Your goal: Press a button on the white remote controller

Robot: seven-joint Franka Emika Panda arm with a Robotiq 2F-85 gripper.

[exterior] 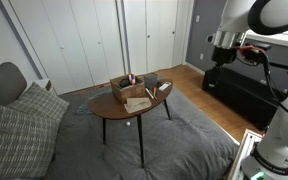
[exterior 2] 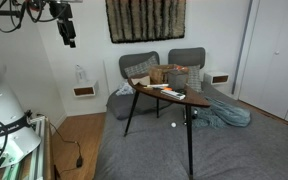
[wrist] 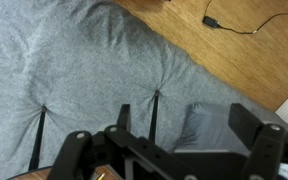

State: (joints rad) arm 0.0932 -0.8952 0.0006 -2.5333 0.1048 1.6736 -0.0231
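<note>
Your gripper [exterior 2: 70,40] hangs high, fingers [wrist: 72,152] spread and empty; the white remote [exterior: 137,103] lies on the wooden side table [exterior: 104,106], well below and off to one side

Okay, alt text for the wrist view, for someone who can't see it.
The open gripper fills the bottom edge, above a grey tufted mattress. Wooden floor with a black cable shows at top right.
</note>
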